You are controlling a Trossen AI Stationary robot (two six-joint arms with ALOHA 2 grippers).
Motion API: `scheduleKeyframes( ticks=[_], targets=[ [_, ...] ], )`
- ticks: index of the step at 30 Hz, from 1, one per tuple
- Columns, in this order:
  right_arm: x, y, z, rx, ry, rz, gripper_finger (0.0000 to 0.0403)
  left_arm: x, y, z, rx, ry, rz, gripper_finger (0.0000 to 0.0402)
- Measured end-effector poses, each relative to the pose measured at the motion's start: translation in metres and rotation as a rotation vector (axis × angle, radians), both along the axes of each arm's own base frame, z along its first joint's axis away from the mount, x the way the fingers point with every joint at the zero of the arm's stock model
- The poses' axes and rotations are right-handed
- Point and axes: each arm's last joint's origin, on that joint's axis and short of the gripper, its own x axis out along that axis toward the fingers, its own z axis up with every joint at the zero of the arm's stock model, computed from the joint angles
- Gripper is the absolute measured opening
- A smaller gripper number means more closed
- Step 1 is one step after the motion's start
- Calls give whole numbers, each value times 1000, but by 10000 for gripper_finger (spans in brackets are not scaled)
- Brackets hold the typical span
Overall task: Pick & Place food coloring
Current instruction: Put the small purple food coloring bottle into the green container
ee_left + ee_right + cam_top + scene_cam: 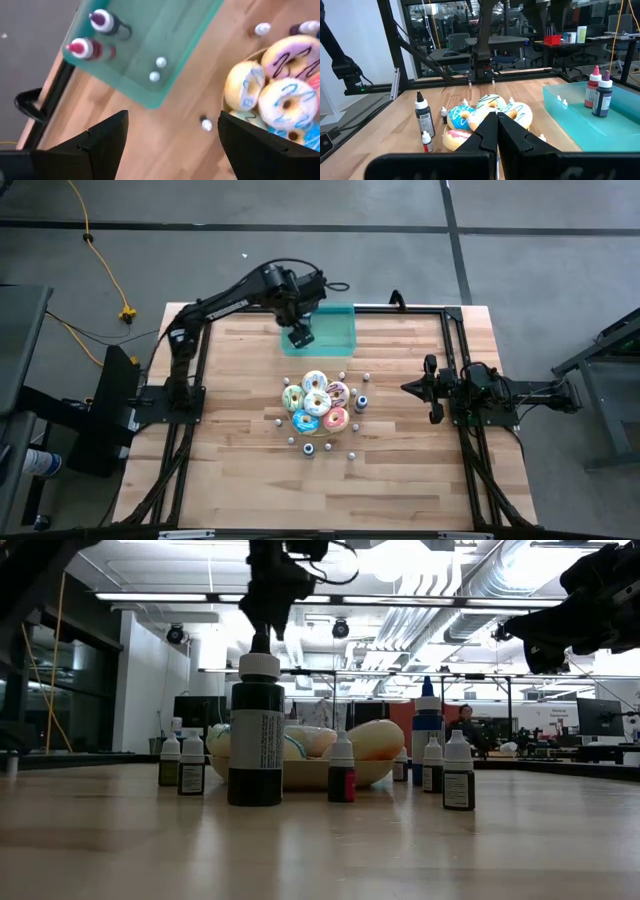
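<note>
Several tiny food coloring bottles [361, 402] stand upright on the wooden table around a plate of frosted donuts [317, 405]. In the low view a tall dark bottle [255, 735] stands in front of the smaller ones [458, 775]. The teal tray [165, 45] holds a purple-capped bottle [102, 21], a red-capped bottle [82, 49] and two tiny white-capped ones [155, 76]. My left gripper [172, 120] hovers open above the tray's near edge [300, 335], holding nothing; one small bottle [206, 124] stands on the table below it. My right gripper [410, 388] waits shut at the right.
A black frame [452, 360] runs around the tabletop. The tray [335, 330] sits at the far edge, in the middle. Bare wood [330, 495] lies in front of the donuts. The right wrist view shows the donuts [490, 112] and the tray [590, 117] ahead of the shut fingers.
</note>
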Motion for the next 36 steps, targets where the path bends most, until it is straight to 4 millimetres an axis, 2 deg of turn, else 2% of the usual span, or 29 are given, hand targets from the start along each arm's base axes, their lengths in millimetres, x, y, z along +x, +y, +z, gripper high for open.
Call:
scheduleKeyframes(
  ticks=[5,10,16,24,30,36],
  targets=[
    [0,0,0,0,0,0,0,-21,-19,-8,0,-4,-30,293],
    [0,0,0,0,0,0,0,-42,-37,-34,7,-24,-74,293],
    [0,0,0,0,0,0,0,-65,-54,-76,17,-22,-341,293],
    [0,0,0,0,0,0,0,-73,-58,-120,66,-14,-743,293],
    [0,0,0,0,0,0,0,-77,-52,-141,150,25,-1019,293],
    [0,0,0,0,0,0,0,-78,-50,-156,166,-62,-1219,293]
  ],
)
